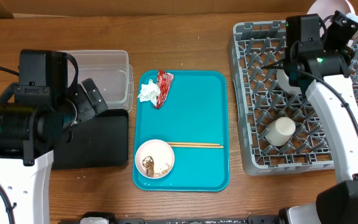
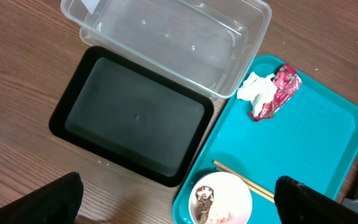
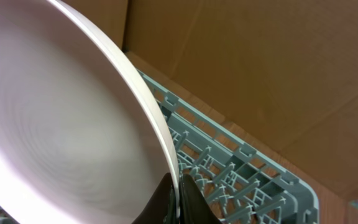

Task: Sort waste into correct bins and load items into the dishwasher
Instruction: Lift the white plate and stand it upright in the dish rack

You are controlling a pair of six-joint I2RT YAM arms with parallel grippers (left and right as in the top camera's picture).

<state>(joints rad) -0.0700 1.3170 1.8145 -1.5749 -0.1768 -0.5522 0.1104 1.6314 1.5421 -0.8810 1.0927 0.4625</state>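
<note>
My right gripper (image 1: 342, 26) is shut on the rim of the large white plate (image 1: 328, 7), held on edge over the far side of the grey dish rack (image 1: 244, 93). In the right wrist view the fingers (image 3: 178, 200) pinch the plate (image 3: 61, 124) above the rack's pegs (image 3: 241, 174). A white cup (image 1: 280, 130) and a white bowl (image 1: 286, 82) sit in the rack. My left gripper (image 1: 95, 99) is open and empty (image 2: 179, 202), above the black tray (image 2: 132, 118) and clear tub (image 2: 173, 37). A tissue (image 1: 148, 92), red wrapper (image 1: 164, 87), chopsticks (image 1: 194, 145) and a bowl (image 1: 155, 158) with food scraps (image 2: 207, 202) lie nearby.
These loose things lie on a flat teal tray (image 1: 197, 112) in the middle of the wooden table. The clear tub (image 1: 107, 71) and black tray (image 1: 98, 140) are left of it and both hold nothing. Cardboard boxes stand behind the rack (image 3: 260, 62).
</note>
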